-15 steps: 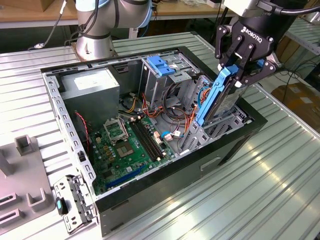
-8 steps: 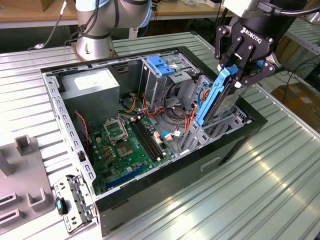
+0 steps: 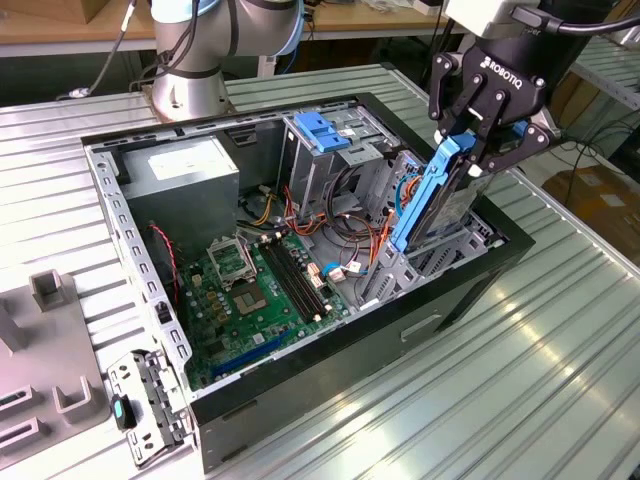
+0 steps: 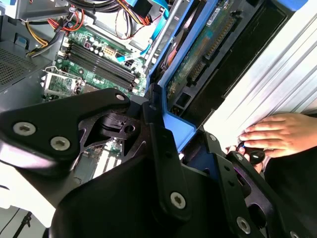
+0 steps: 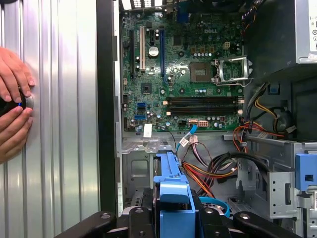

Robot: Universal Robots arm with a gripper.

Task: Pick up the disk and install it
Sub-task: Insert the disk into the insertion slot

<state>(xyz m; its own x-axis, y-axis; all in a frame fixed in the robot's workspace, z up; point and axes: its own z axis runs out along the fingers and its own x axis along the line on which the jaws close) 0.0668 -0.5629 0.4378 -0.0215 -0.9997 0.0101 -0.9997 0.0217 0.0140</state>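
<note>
The disk [image 3: 428, 195] is a silver-grey drive with bright blue side rails. It stands on edge, tilted, with its lower end down in the drive bay at the exterior view's right end of the open computer case [image 3: 350, 345]. My black gripper [image 3: 482, 140] is shut on its upper end. In the second wrist view the disk [image 4: 198, 54] shows its green circuit side, and a finger [image 4: 161, 134] presses against its blue rail. In the first wrist view the disk's blue rail [image 5: 171, 193] runs straight out from the gripper [image 5: 171, 223] toward the bay.
Inside the case lie the motherboard [image 3: 255, 290], orange and black cables [image 5: 213, 173] and a tall metal cage with a blue latch [image 3: 320, 130]. A person's hands [image 5: 12, 104] rest on the ribbed table beside the case. A grey fixture [image 3: 40, 360] lies at the exterior view's left.
</note>
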